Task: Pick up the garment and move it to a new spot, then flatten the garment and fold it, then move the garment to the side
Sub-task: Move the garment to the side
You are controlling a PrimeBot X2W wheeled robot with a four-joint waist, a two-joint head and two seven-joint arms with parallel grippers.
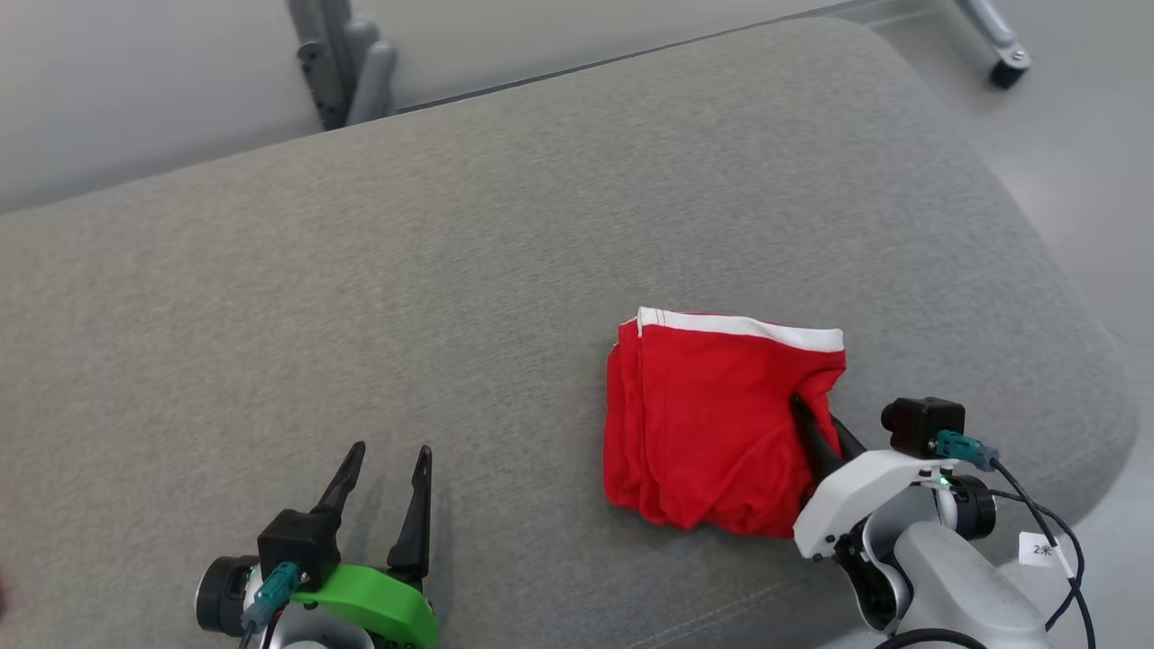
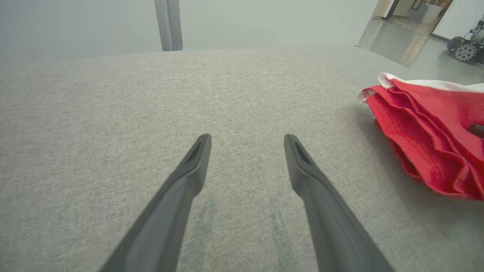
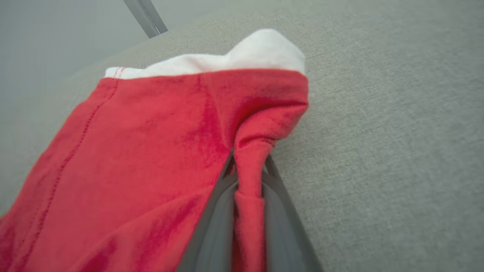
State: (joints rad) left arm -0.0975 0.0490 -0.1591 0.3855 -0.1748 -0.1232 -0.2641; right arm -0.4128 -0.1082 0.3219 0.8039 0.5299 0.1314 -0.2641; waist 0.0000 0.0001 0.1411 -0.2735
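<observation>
The garment (image 1: pixel 712 424), red with a white waistband (image 1: pixel 739 326) along its far edge, lies folded into a rough square on the near right part of the grey cushion (image 1: pixel 451 270). Its stacked layers show as wavy edges along its left side. It looks like thin, soft knit: light and limp, with no stiffness of its own. It would likely sag and open out from whatever point is lifted, and the layers may slide over one another rather than move as one block. Nothing about it seems fragile. Against the cushion's woven cover it should drag a little rather than slip freely.

The right gripper (image 3: pixel 249 170) is at the garment's right edge, a little nearer than the waistband corner. Its jaws are closed on a pinched ridge of red cloth, which the right wrist view shows squeezed between the two dark fingers. How many layers that pinch takes in cannot be told. If it has only the upper ones, a high lift would probably pull the fold apart. A hold that gathers every layer at the edge, kept low so the bundle slides across the cushion, looks the safer way to shift it sideways.

The left gripper (image 1: pixel 390 451) is at the near left, well apart from the garment, with its jaws spread wide over bare cushion and holding nothing
</observation>
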